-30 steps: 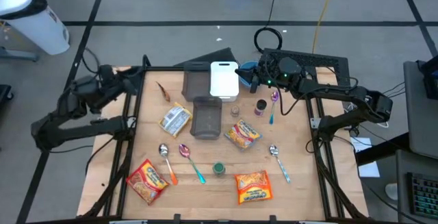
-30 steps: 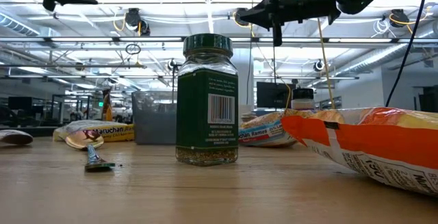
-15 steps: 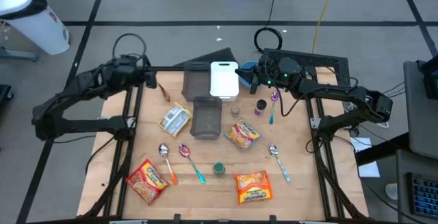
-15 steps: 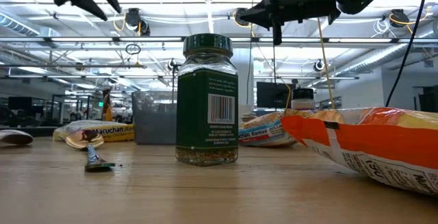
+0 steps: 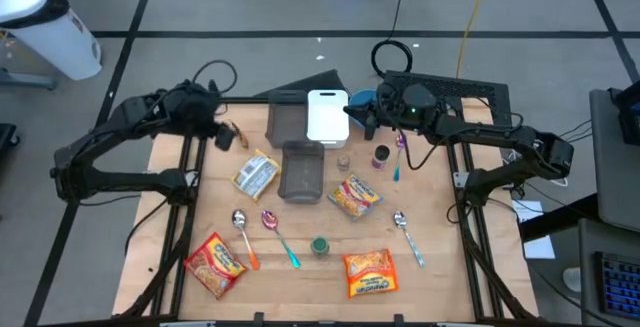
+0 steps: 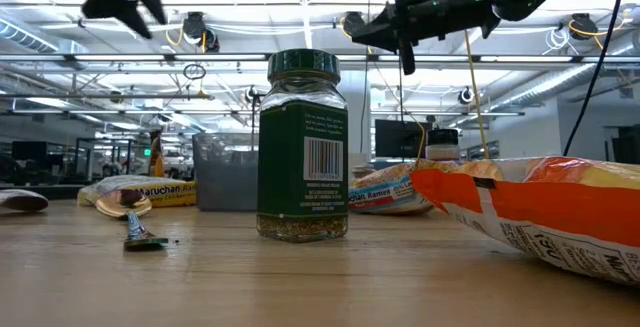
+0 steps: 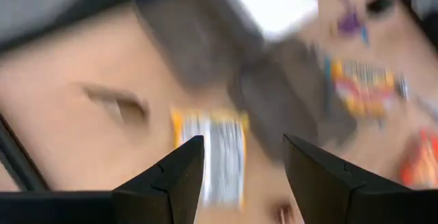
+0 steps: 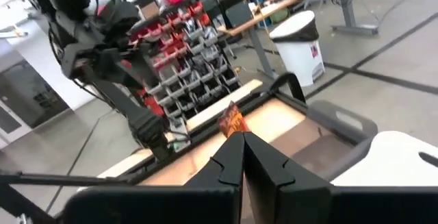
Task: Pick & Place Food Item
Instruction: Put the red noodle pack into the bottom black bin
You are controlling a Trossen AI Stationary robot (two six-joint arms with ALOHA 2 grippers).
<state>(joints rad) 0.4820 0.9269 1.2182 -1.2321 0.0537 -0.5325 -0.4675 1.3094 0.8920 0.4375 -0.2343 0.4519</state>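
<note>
Swinging in: left gripper (image 5: 222,135) has moved over the table's far-left corner, beside the brown snack (image 5: 238,132) | fingers apart, holding nothing | right gripper (image 5: 352,114) shut, empty, waiting above white lid (image 5: 327,116)

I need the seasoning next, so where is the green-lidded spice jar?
In the high view the spice jar stands near the table's front edge, about midway across, between a pink-bowled spoon and an orange noodle packet.
</note>
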